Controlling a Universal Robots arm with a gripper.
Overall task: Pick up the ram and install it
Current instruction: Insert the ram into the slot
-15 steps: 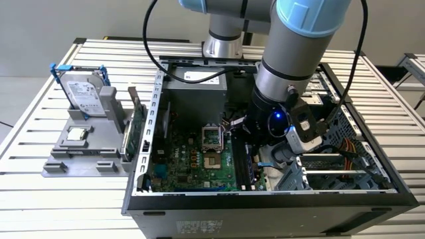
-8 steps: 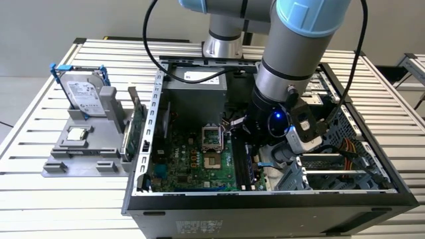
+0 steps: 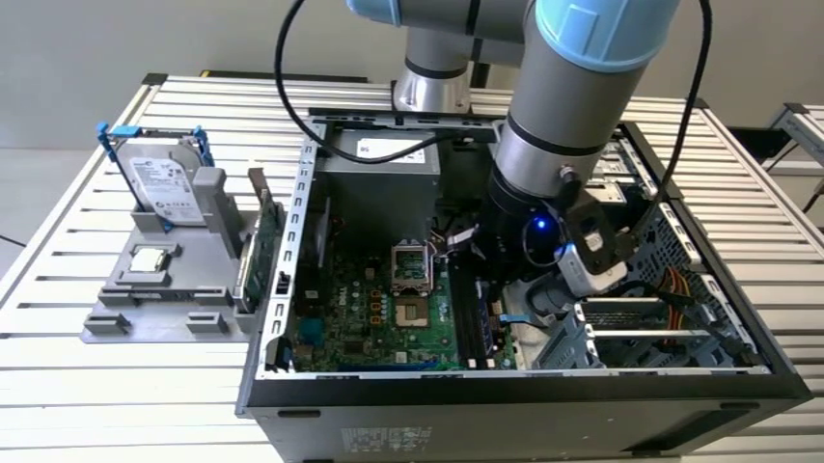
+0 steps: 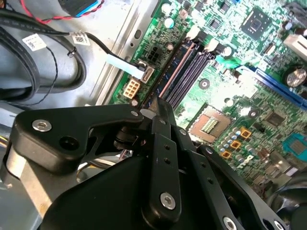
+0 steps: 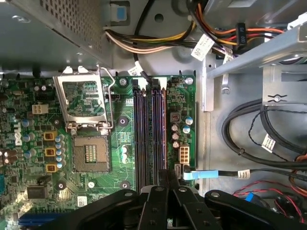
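pincer (image 5: 163,184): down inside the open PC case (image 3: 515,386), black fingers (image 4: 160,120) drawn close together over the middle of the memory slots (image 5: 149,129); thin dark edge between the tips, cannot tell for sure if that is the stick
ram (image 4: 165,84): long thin dark strip standing on edge in the outermost slot, seen in the second wrist view running from the fingertips away along the slot bank; seated or not, cannot tell
motherboard (image 3: 373,309): green, flat on case floor; processor socket (image 5: 88,120) open, lid up, just beside the slots
arm (image 3: 566,116): grey and blue, reaching down into case from far side
holder tray (image 3: 154,299): grey, on slatted tabletop (image 3: 77,241) at exterior view's left of case; hard drive (image 3: 168,188) upright in it, small square silver chip (image 3: 151,258) nearer, green expansion card (image 3: 264,256) on edge next to case wall
cables (image 5: 268,139): black bundle beside board, in the drive-bay area
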